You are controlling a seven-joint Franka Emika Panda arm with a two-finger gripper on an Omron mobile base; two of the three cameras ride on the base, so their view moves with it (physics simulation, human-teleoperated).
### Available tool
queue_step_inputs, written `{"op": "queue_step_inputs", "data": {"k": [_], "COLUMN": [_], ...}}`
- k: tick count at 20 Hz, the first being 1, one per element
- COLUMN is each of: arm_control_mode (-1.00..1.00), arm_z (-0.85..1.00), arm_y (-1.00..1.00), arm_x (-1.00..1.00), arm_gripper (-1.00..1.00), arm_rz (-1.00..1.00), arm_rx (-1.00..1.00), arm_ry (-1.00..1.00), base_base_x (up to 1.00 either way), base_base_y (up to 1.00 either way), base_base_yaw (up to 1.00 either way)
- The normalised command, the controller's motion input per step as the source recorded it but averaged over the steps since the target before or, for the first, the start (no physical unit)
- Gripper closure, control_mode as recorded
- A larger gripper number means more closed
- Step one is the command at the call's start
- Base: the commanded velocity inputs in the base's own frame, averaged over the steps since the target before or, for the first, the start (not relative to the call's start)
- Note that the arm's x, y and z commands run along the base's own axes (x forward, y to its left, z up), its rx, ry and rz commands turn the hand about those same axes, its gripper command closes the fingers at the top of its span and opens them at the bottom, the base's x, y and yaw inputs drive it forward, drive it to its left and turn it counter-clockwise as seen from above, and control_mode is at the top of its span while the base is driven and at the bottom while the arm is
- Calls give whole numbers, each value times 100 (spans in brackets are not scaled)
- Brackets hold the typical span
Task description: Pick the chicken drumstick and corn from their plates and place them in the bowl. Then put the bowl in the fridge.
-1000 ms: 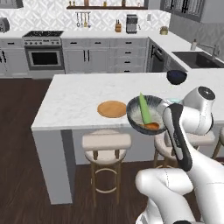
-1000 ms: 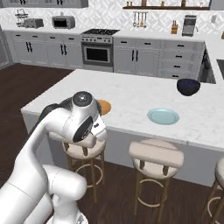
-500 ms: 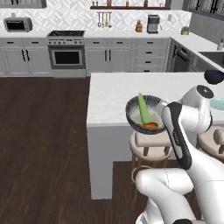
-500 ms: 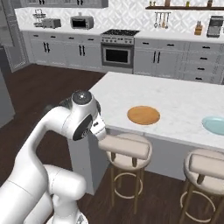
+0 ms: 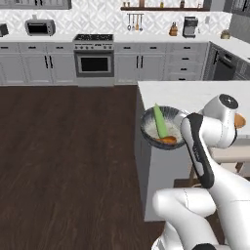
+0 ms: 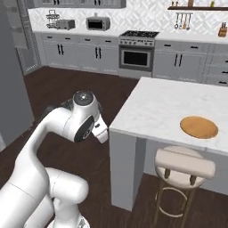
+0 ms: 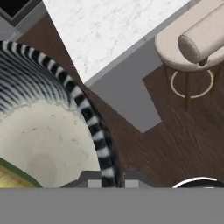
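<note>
Hand view: gripper pinches the bowl by its rim; stiff but likely top-heavy beside the island, with corn and drumstick loose inside.

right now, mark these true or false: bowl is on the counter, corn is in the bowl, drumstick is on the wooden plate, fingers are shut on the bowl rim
1. The bowl rests on the counter. False: it is held in the air beside the counter's end.
2. The corn lies in the bowl. True.
3. The drumstick is on the wooden plate. False: it lies in the bowl; the plate is bare.
4. The fingers are shut on the bowl's rim. True.
</note>
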Motion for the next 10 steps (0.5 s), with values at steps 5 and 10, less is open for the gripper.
{"op": "queue_step_inputs", "data": {"k": [5,10], "arm_control_mode": [100,100], "arm_z": [0,0], "arm_y": [0,0], "arm_x": [0,0], "arm_gripper": [100,100], "arm_rz": [0,0], "arm_rx": [0,0], "arm_ry": [0,0], "base_base_x": [91,100], "base_base_y": [100,100], "base_base_yaw": [-2,-3]}}
